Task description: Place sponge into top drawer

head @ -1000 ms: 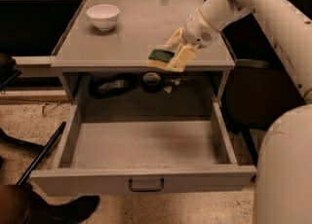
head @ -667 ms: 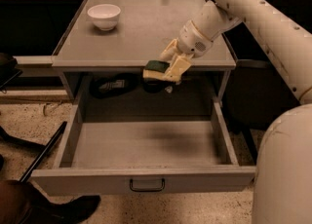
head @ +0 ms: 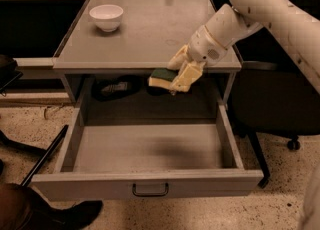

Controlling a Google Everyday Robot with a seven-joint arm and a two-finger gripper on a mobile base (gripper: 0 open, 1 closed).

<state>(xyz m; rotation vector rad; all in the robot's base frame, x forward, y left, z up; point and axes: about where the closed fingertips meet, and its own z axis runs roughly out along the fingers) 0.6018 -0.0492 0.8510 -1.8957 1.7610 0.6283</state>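
Note:
The sponge (head: 161, 78), yellow foam with a dark green top, is held in my gripper (head: 176, 76) just past the front edge of the grey counter (head: 150, 29). It hangs above the back part of the open top drawer (head: 150, 149). The gripper's cream fingers (head: 186, 75) are shut on the sponge's right end. The drawer is pulled far out, its inside is bare toward the front, and its front panel carries a small dark loop handle (head: 150, 190). My white arm comes in from the upper right.
A white bowl (head: 106, 17) stands at the counter's back left. Dark objects (head: 117, 88) lie in the back of the drawer, under the counter's edge. A dark office chair (head: 275, 109) stands to the right. A dark shoe (head: 80, 211) is at the lower left.
My gripper has carried the sponge forward and down, off the counter's front edge, so that it now hangs over the back of the open drawer.

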